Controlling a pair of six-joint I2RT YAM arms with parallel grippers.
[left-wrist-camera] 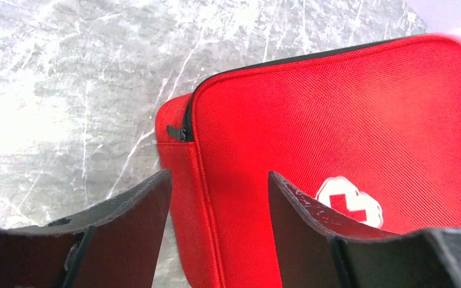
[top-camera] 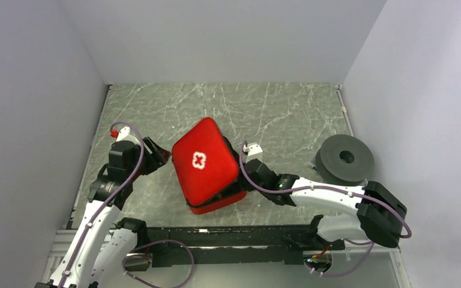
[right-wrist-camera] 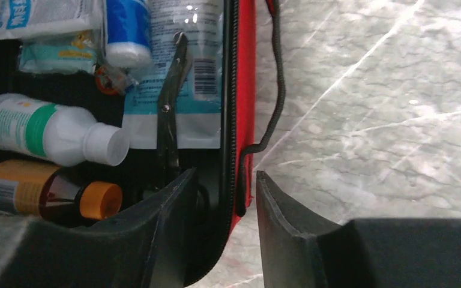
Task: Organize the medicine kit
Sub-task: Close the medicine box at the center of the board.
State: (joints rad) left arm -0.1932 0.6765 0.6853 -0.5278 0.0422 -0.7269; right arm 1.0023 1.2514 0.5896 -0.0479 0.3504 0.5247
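To the left of the medicine kit (top-camera: 213,174), we are seeing the left gripper (left-wrist-camera: 219,177) hovering at the kit's left edge with its jaws standing wide. One finger is lying over the side wall and the other over the lid near the white cross (left-wrist-camera: 349,201); we cannot tell whether either is touching the fabric. The kit itself is lying near the middle of the marbled table (top-camera: 276,108), turned cornerwise, with its red lid resting ajar over the base. At the kit's right side the right gripper (right-wrist-camera: 225,175) is straddling the base's rim, its jaws parted only narrowly, one finger over the black lining and the other outside. Inside the kit we are looking at a white bottle (right-wrist-camera: 42,129) with a green label, an amber bottle (right-wrist-camera: 48,195) with an orange cap just beside it, and black scissors (right-wrist-camera: 169,114) lying on a blue-and-white packet (right-wrist-camera: 204,72). A black cord (right-wrist-camera: 278,90) is trailing just outside the rim. Well to the right of the kit, a grey disc (top-camera: 344,158) is sitting apart.
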